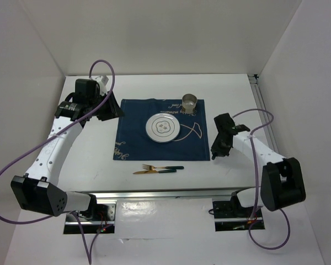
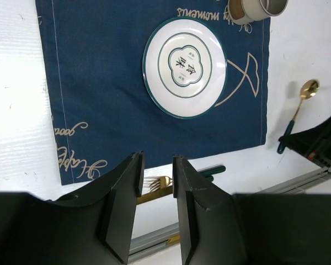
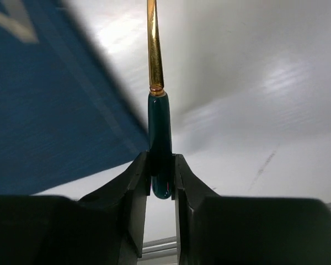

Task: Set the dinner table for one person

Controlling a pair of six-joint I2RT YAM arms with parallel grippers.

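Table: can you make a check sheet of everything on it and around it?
Surface: white table, blue mat on it.
Job's things: plate on mat; cup at mat's far edge; fork and knife in front of mat; spoon right of mat.
Clutter: nothing seen.
Fingers: left fingers open, empty; right fingers closed on spoon handle.
Cables: purple loops, left and right.
Surroundings: white walls.

One navy placemat (image 1: 133,144), one white plate (image 1: 163,127), one cup (image 1: 188,102). The cutlery comes to three pieces (all gold with dark green handles): one fork (image 1: 164,167), one knife (image 1: 154,171), one spoon (image 2: 296,115). One dinner table (image 1: 231,94), and two arms: left arm (image 1: 55,144), right arm (image 1: 252,148).
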